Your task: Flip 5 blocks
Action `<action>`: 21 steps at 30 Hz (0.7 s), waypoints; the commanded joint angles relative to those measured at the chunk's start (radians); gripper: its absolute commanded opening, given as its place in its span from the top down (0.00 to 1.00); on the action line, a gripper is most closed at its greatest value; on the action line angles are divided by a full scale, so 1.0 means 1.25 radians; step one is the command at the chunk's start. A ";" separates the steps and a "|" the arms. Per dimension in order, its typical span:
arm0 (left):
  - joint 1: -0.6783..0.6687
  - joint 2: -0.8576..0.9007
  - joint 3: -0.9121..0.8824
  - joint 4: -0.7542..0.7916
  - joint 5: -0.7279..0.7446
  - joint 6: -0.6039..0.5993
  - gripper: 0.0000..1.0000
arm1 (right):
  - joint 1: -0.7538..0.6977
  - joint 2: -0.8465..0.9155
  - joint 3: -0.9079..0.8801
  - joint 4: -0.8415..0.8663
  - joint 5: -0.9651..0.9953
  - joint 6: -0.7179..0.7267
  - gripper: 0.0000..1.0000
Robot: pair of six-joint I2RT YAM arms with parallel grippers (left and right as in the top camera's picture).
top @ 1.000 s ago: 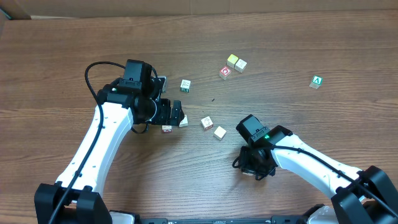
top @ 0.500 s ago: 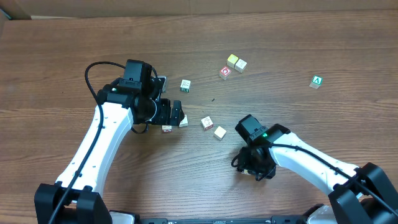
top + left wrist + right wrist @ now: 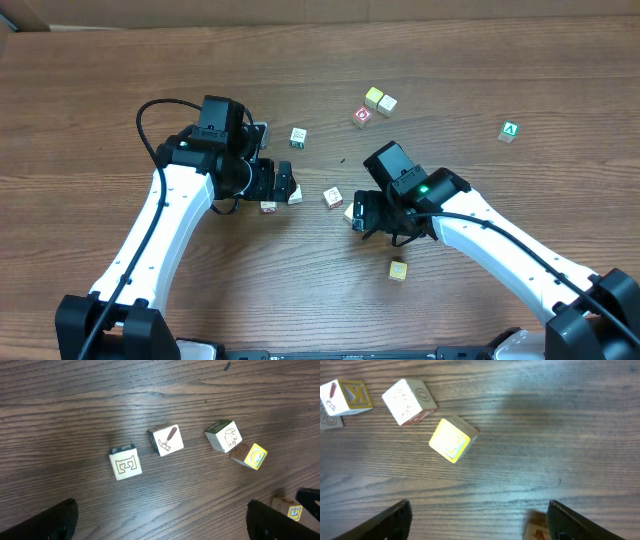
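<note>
Looks straight down on wood-grain table [image 3: 75, 405]. Left gripper [image 3: 162, 525] spread wide, dark fingertips [image 3: 57, 520] showing only in the two bottom corners. Left of centre: cream block with maze-like mark [image 3: 125, 462]. Near it to the right, apart: hammer block [image 3: 166, 440]. Further right: animal-drawing block [image 3: 223, 436] touching yellow-framed C block [image 3: 250, 455]. Bottom right: another block [image 3: 286, 508], partly hidden by the fingertip there. Dark speck [image 3: 227, 366] at top edge.
</note>
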 commanded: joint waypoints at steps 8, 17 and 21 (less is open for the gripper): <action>-0.039 0.016 0.017 0.022 0.102 0.108 0.18 | -0.084 0.025 0.026 0.016 0.033 0.103 0.00; -0.197 0.107 0.017 0.089 0.077 0.221 0.27 | -0.318 0.021 0.130 -0.137 -0.085 -0.033 0.02; -0.263 0.166 0.017 0.144 0.041 0.229 0.37 | -0.374 0.021 0.142 -0.167 -0.139 -0.093 0.03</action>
